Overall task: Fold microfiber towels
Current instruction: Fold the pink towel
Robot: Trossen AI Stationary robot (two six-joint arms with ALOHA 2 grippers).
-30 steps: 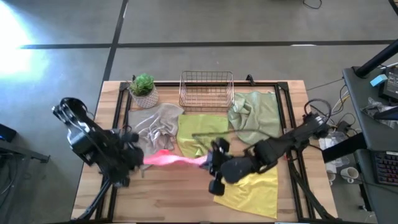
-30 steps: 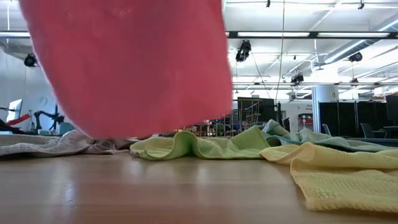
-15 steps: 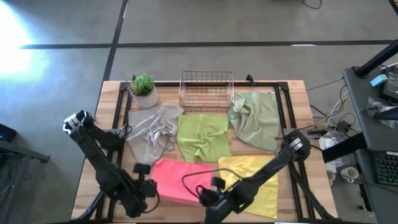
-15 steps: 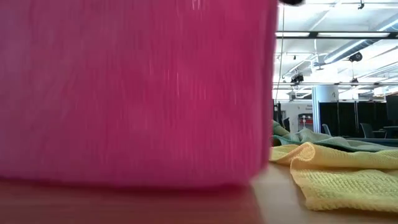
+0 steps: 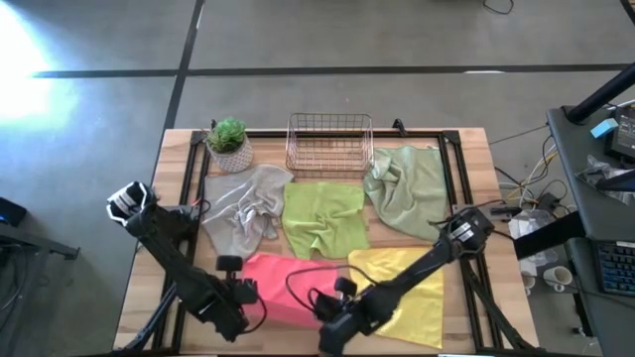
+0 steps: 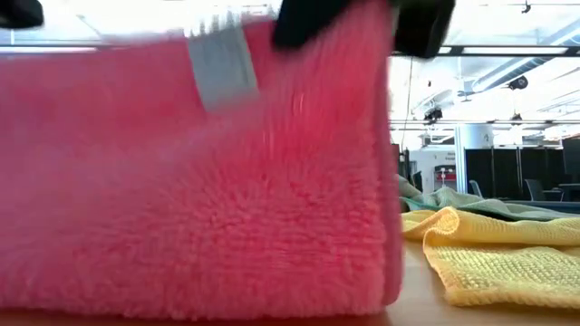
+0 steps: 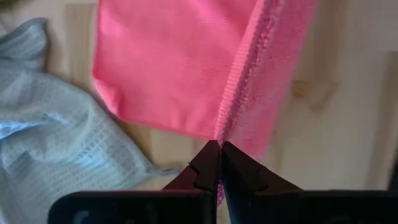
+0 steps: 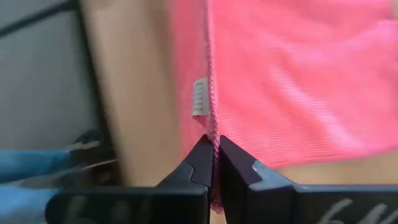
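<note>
Pink towel pinched at both near corners, pulled toward the table's front edge

High view: a second ago the hot pink towel (image 5: 283,288) hung bunched between the arms at mid-table; now it lies spread at the front, long axis running left to right, with the left gripper (image 5: 241,297) and right gripper (image 5: 332,309) at its near corners; grey towel (image 5: 243,206), lime green towel (image 5: 322,216), sage towel (image 5: 409,188) and yellow towel (image 5: 412,293) are unmoved, as are the wire basket (image 5: 329,144) and potted plant (image 5: 229,144); low view: the pink cloth now fills most of the picture, hanging as a sheet with its lower edge on the wood; left wrist view: the fingers (image 7: 208,171) are clamped together on the pink hem; right wrist view: its fingers (image 8: 204,163) are likewise closed on the hem, beside a small tag (image 8: 199,98)
</note>
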